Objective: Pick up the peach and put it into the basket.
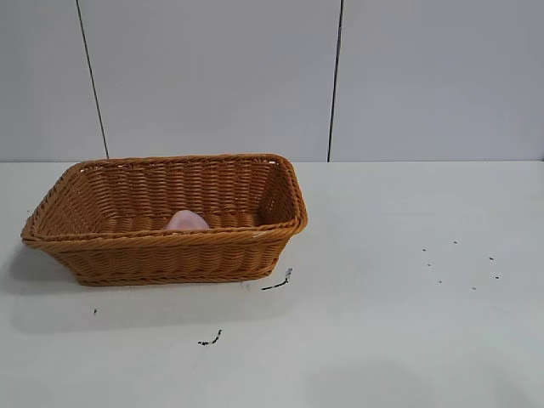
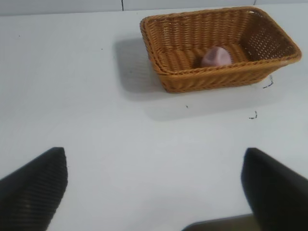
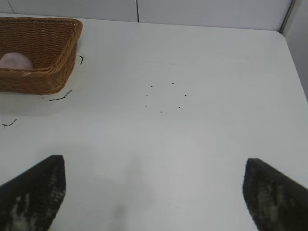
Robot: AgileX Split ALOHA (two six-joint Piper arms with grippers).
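Observation:
The pale pink peach point(image 1: 187, 221) lies inside the orange-brown wicker basket point(image 1: 110, 246), near its front wall, at the left of the table. It also shows in the left wrist view point(image 2: 216, 57) inside the basket point(image 2: 211, 79), and in the right wrist view point(image 3: 15, 61) inside the basket point(image 3: 57, 67). My left gripper point(image 2: 154, 183) is open and empty, well back from the basket above bare table. My right gripper point(image 3: 154, 187) is open and empty, off to the basket's right. Neither gripper shows in the exterior view.
The table point(image 1: 408, 323) is white with small black marks point(image 1: 277, 283) beside the basket and scattered dots point(image 1: 463, 263) at the right. A grey panelled wall stands behind.

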